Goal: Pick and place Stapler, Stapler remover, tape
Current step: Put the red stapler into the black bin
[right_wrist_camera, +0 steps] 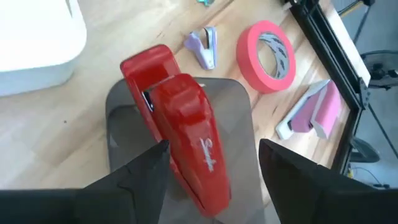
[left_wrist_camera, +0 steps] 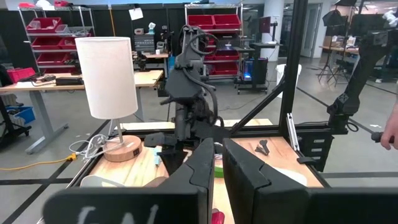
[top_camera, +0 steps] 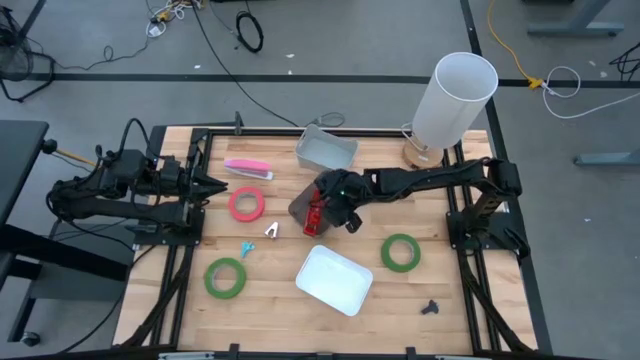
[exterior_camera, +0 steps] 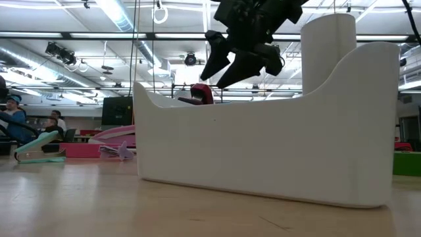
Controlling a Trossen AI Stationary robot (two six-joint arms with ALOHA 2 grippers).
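Note:
A red stapler [right_wrist_camera: 180, 140] lies on a dark grey tray [right_wrist_camera: 239, 124] at the table's middle, also seen in the high view [top_camera: 313, 218]. My right gripper [right_wrist_camera: 212, 152] stands open just above it, fingers slanting down on either side of the stapler's near end without touching; the low view shows the right gripper [exterior_camera: 227, 69] clear of the stapler's top [exterior_camera: 202, 93]. The lilac stapler remover [right_wrist_camera: 205, 46] and the red-pink tape [right_wrist_camera: 267, 56] lie on the wood beyond. Two green tapes [top_camera: 225, 277] [top_camera: 400, 252] lie nearer the front. My left gripper [left_wrist_camera: 219, 174] waits shut at the left edge.
A white tray [top_camera: 333, 279] sits at front centre, a grey bin [top_camera: 325, 150] at the back. A pink stapler [top_camera: 247, 168] lies back left. A white lamp [top_camera: 450, 100] stands at the back right corner. A small teal item [top_camera: 246, 247] and a dark piece [top_camera: 430, 307] lie on the wood.

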